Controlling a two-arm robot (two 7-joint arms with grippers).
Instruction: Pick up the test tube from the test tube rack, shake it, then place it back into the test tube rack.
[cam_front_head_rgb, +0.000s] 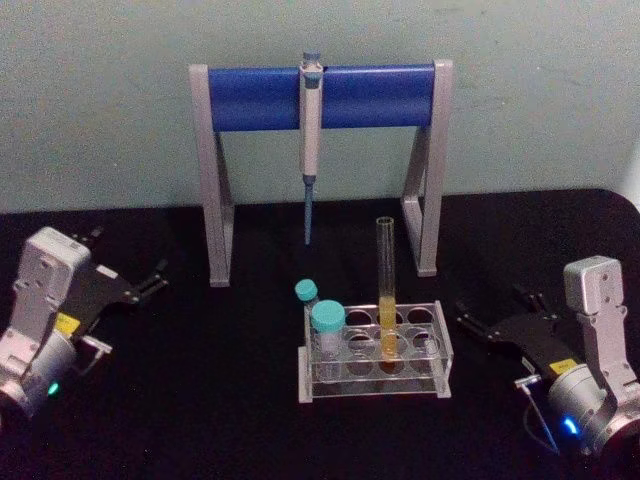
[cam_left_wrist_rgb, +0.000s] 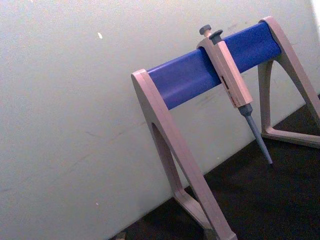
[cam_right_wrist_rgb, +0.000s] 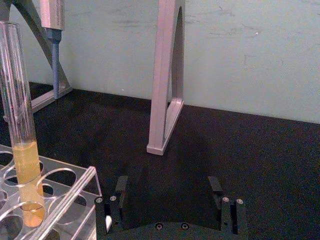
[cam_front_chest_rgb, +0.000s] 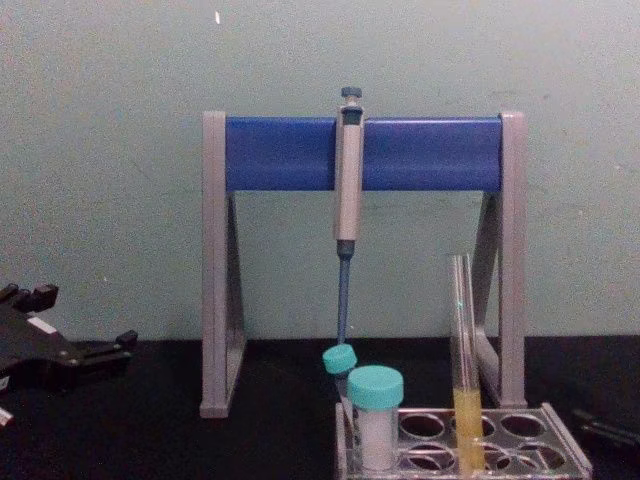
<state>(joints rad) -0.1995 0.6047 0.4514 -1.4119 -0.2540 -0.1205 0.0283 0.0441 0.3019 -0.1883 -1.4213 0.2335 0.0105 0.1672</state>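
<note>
The test tube (cam_front_head_rgb: 386, 285) stands upright in a middle hole of the test tube rack (cam_front_head_rgb: 375, 386), with yellow-orange liquid in its lower part. The right wrist view shows the test tube (cam_right_wrist_rgb: 17, 100) close by, in the clear rack (cam_right_wrist_rgb: 75, 192). In the chest view the test tube (cam_front_chest_rgb: 462, 330) rises well above the rack (cam_front_chest_rgb: 560, 452). My right gripper (cam_front_head_rgb: 495, 305) rests on the table just right of the rack, open and holding nothing (cam_right_wrist_rgb: 168, 187). My left gripper (cam_front_head_rgb: 128, 257) lies far to the left, open and holding nothing.
A grey-and-blue pipette stand (cam_front_head_rgb: 320, 95) stands behind the rack, and a pipette (cam_front_head_rgb: 311, 130) hangs from its bar. Two teal-capped vials (cam_front_head_rgb: 327, 322) occupy the rack's left end. The black table (cam_front_head_rgb: 230, 400) runs back to a pale wall.
</note>
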